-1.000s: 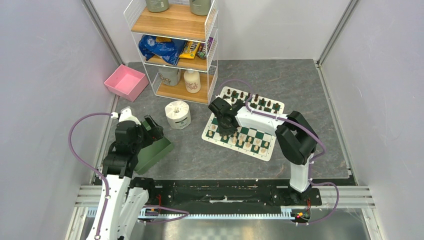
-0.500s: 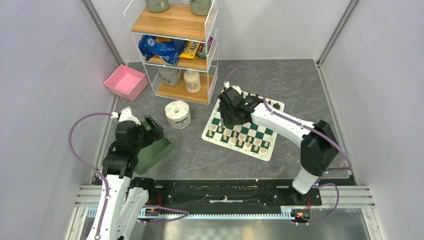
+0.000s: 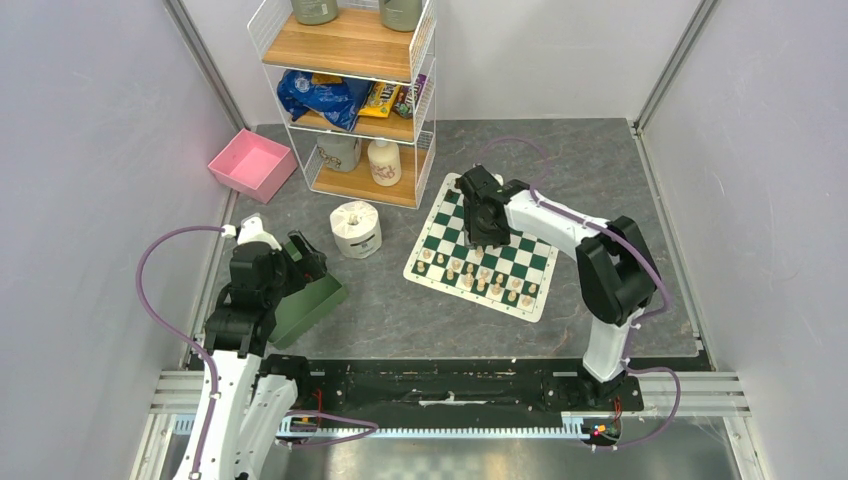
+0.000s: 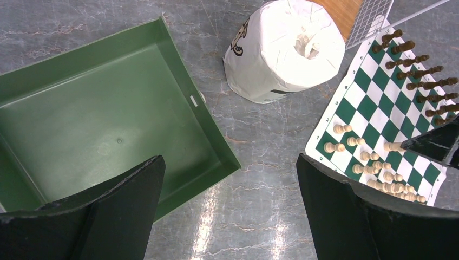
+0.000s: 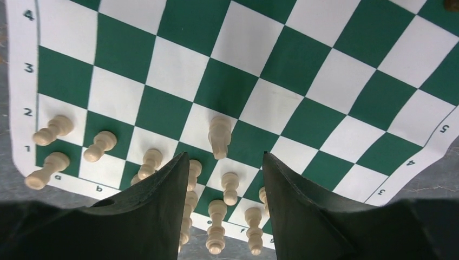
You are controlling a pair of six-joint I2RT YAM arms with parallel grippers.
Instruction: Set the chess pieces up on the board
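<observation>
The right tool (image 5: pixel 224 158) hovers, fingers apart and empty, over the cream turned chess pieces (image 5: pixel 219 135) ranked along the near rows of the green-and-white checkered board (image 5: pixel 254 38), apparently between placements; next it must seek any misplaced piece.

Top view: right arm (image 3: pixel 545 220) covers the board's (image 3: pixel 533 265) far edge, dark pieces (image 4: pixel 421 72) there mostly hidden; cream pieces (image 3: pixel 480 283) too small to tell kinds. Right wrist view: fingers (image 5: pixel 157 211) of the right gripper (image 5: pixel 223 154) block several near-edge cream pieces. Left wrist view: green bin (image 4: pixel 108 124) cut off at left.
</observation>
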